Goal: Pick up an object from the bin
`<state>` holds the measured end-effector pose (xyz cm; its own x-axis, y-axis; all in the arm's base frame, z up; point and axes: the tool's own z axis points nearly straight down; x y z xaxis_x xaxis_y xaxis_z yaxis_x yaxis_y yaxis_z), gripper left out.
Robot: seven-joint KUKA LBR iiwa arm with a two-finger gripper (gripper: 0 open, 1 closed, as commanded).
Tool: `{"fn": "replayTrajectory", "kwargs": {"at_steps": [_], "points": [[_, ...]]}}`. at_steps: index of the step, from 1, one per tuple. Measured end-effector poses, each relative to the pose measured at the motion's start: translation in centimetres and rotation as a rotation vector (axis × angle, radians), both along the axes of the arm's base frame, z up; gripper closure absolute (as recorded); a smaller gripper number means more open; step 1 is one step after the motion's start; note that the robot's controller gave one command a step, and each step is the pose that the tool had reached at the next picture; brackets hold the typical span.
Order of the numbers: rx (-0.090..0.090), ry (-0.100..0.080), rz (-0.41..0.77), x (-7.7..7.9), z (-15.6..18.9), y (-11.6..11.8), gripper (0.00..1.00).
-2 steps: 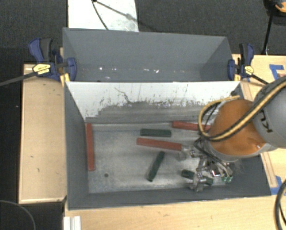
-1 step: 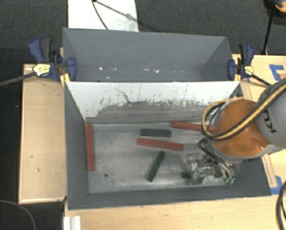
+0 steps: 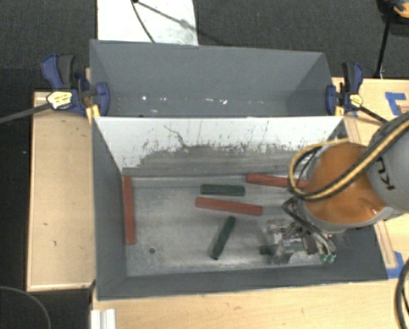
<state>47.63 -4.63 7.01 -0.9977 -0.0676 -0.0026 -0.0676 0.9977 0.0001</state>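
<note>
Hanging low front-right in bin (image 3: 163, 252), tool (image 3: 291, 244); green stick (image 3: 222, 237) nearby; cannot tell its grip

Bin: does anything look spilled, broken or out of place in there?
Nothing stands out. All sticks lie inside the bin; one red stick sits alone along the left wall, and another red stick is partly hidden behind the arm. The gripper is low at the front right.

Robotics lab — grey metal bin (image 3: 211, 74), cabled robot arm (image 3: 396, 163), dark carpet (image 3: 26, 33)
</note>
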Motion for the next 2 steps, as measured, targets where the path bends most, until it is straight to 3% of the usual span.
{"fn": "replayTrajectory", "kwargs": {"at_steps": [1, 2], "points": [[0.000, 0.005, 0.001, -0.1, 0.4, 0.0, 1.00], [0.000, 0.000, 0.004, 0.1, 6.8, 0.0, 1.00]]}}
